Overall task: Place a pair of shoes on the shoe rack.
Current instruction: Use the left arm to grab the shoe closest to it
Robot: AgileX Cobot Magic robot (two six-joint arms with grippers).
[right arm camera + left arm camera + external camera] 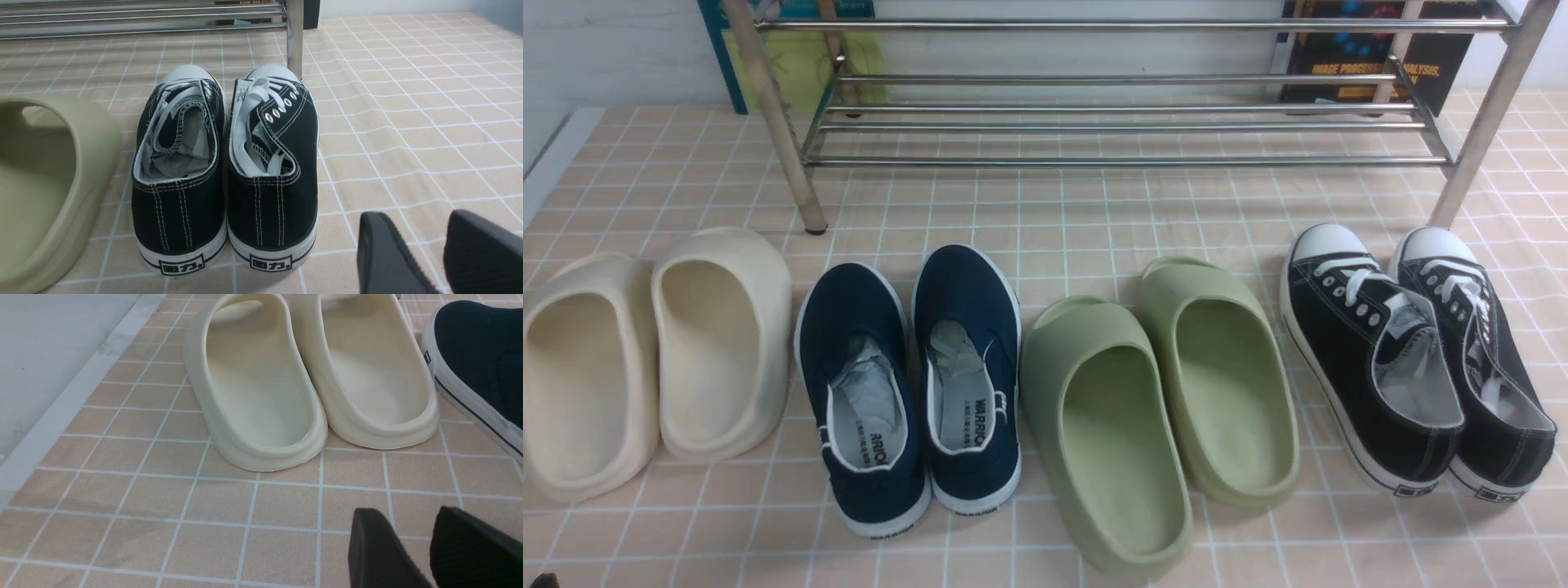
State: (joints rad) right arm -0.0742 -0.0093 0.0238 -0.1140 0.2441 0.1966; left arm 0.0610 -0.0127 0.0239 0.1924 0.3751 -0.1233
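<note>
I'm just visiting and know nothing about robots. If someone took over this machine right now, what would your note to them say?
Left gripper: fingers open, empty, low over the tiled surface in front of the cream foam slides.
Right gripper: fingers open, empty, in front of the black lace-up sneakers.
Navy blue canvas slip-on shoes: side by side on the tiles, in front of the chrome steel shoe rack.
Done: nothing yet.
Left: grasp both navy shoes and set them on the rack.

Cream foam slides (654,359) sit by the left edge of the peach tiled mat (1045,220); olive-green foam slides (1160,408) lie right of centre near its front edge; black lace-up canvas sneakers with white toe caps (1413,359) stand by the right edge; a blue-bordered book (800,73) and a dark book (1339,53) stand at the far corners.
</note>
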